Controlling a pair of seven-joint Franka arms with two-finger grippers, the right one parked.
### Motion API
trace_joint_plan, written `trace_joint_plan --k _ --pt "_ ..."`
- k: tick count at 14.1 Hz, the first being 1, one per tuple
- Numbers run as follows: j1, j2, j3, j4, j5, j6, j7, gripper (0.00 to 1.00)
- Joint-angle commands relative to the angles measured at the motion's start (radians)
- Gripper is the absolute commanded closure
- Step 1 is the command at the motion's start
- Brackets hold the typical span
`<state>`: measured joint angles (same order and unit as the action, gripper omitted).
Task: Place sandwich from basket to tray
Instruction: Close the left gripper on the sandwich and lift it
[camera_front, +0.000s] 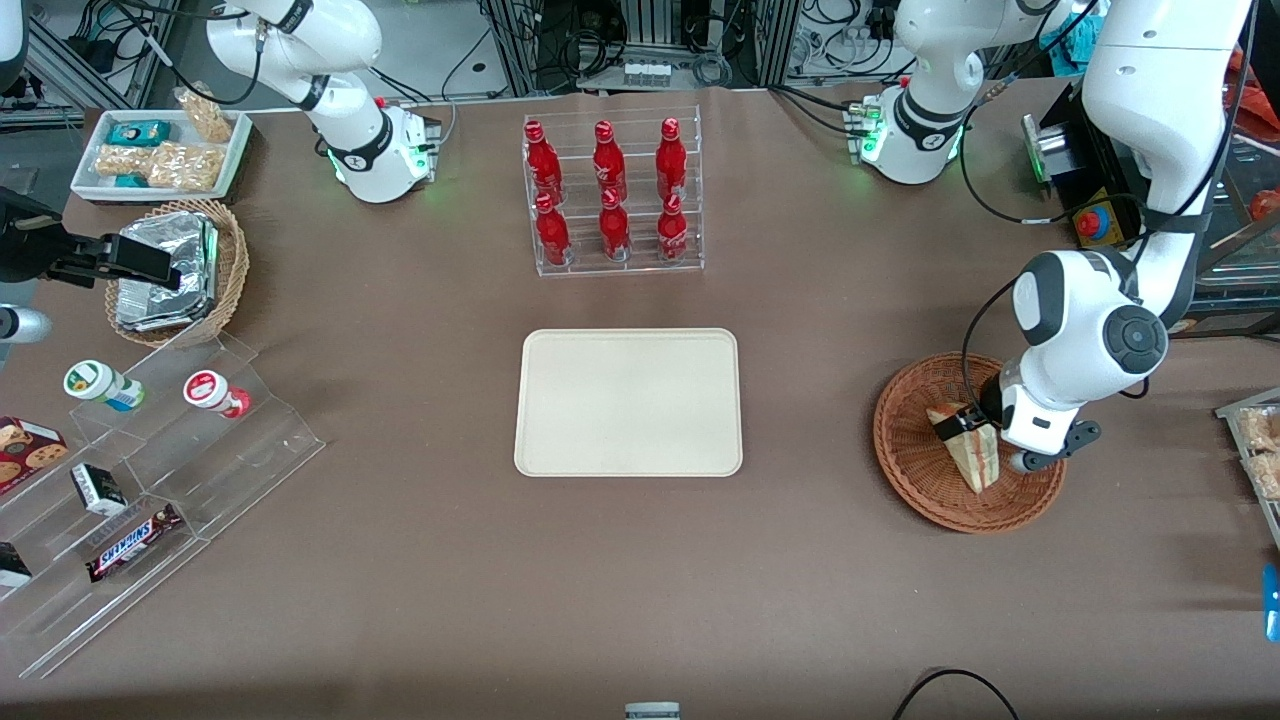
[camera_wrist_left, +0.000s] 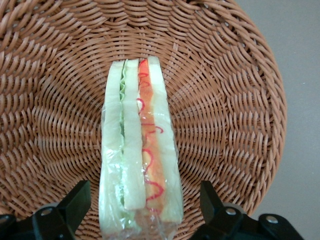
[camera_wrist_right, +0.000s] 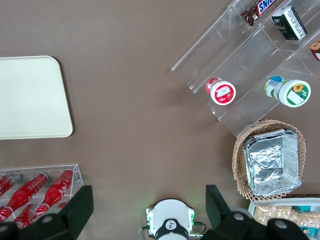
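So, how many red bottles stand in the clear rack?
6. Three stand in the row nearer the front camera, three in the row farther from it. The rack is clear plastic, so none seem hidden.

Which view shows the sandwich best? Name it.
Left wrist view: the sandwich is in the middle of it, layers visible, between the open gripper fingers in the basket. Front view shows it small, partly hidden by the arm. Right wrist view misses it.
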<state>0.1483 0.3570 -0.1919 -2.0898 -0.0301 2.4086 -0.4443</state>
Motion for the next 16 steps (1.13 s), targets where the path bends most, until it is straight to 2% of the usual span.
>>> trace_joint_plan --k 1,6,8,12,14,16 --pt "0.002 0.014 0.000 0.017 0.004 0.009 0.006 0.31" --pt "0.004 0.011 0.002 0.016 0.004 0.007 0.058 0.71" --pt "0.004 0.008 0.000 0.017 0.004 0.007 0.058 0.82" --pt "-0.016 -0.030 -0.012 0.034 0.002 -0.014 0.049 0.85" --pt "-0.061 -0.067 -0.017 0.034 0.002 -0.078 0.041 0.85" --pt "-0.151 -0.108 -0.020 0.053 0.002 -0.155 -0.014 0.85"
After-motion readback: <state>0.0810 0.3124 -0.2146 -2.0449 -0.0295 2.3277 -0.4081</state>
